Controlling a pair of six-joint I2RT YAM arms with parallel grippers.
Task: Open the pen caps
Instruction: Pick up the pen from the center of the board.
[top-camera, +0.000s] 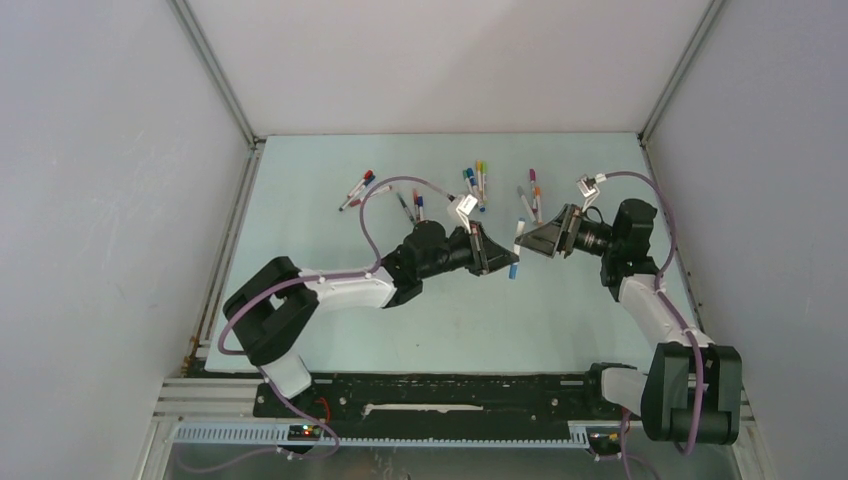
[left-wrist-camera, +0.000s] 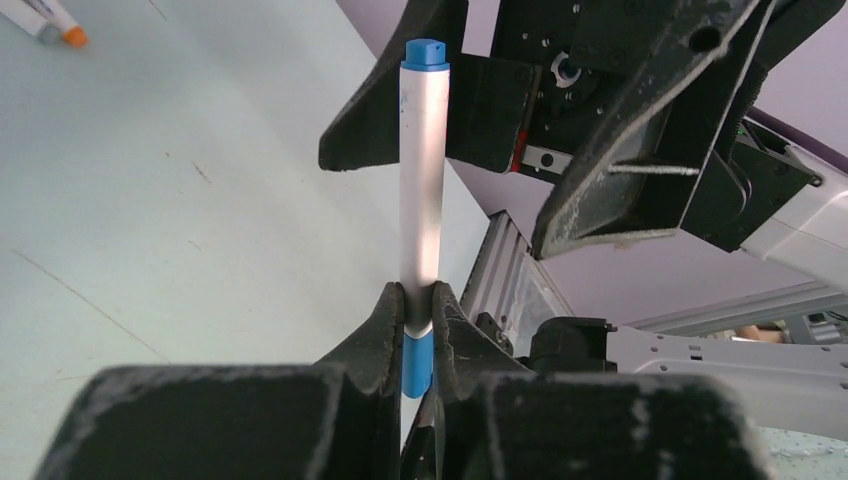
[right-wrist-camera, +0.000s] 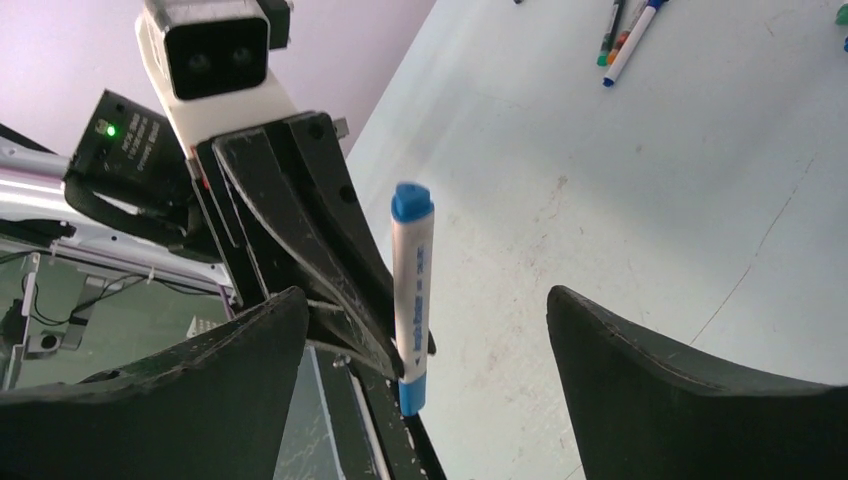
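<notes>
Meanwhile left pincer (left-wrist-camera: 418, 325) clamps blue-capped pen (left-wrist-camera: 421, 180).

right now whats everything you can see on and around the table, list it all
held pen: one, white barrel with a blue cap on one end and blue at the other, lifted off the table between the two arms
loose pens: about a dozen, white barrels with caps in red, blue, green, yellow, purple, orange and grey, scattered in small groups along the far half of the table
table: one, pale blue-green, walled in by white panels
left gripper: black, shut on the held pen near its lower blue end
right gripper: black, jaws wide open either side of the pen's other end, not gripping it
</notes>
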